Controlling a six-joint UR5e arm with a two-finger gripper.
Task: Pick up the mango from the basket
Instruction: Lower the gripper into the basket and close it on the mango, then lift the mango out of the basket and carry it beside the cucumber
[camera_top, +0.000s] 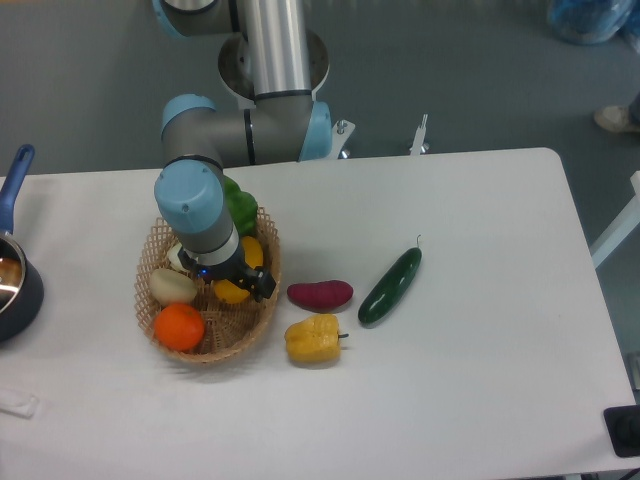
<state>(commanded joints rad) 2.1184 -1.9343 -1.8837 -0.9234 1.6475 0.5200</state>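
Note:
The mango (233, 293) lies in the wicker basket (262, 318) at the table's left, and only its yellow ends show past the arm's wrist. My gripper (228, 278) is lowered straight over it, inside the basket. One black finger (263, 286) shows to the right of the fruit. The other finger is to the left of the wrist. The right finger stands as far out from the wrist as before, so the gripper is open and astride the mango.
An orange (180, 326), a pale potato (172, 287) and a leafy green vegetable (239, 206) share the basket. A yellow bell pepper (314, 339), a purple sweet potato (320, 294) and a cucumber (390, 285) lie to its right. A blue pot (12, 285) sits at the left edge.

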